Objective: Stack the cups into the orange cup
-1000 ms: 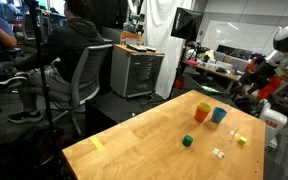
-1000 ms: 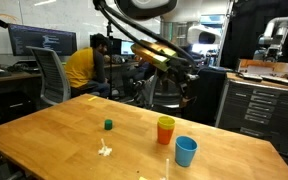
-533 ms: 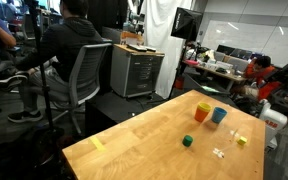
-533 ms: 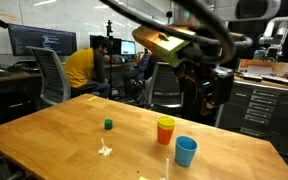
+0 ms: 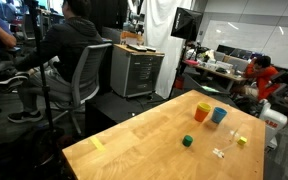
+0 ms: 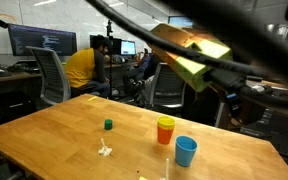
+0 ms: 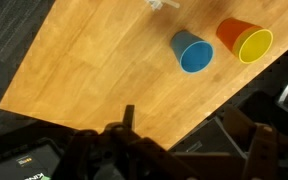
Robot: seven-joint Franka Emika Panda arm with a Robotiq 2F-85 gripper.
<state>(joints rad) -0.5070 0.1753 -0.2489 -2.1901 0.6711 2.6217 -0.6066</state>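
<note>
One blue cup (image 7: 192, 52) stands beside orange cup (image 7: 230, 31), green block (image 6: 108, 125) near; pincer (image 7: 196, 128) seemingly wide.

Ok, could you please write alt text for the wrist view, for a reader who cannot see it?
Looking down on a wooden table: a blue cup stands beside an orange cup with a yellow cup nested inside it. The open gripper shows dark at the bottom of the picture, holding nothing.
</note>
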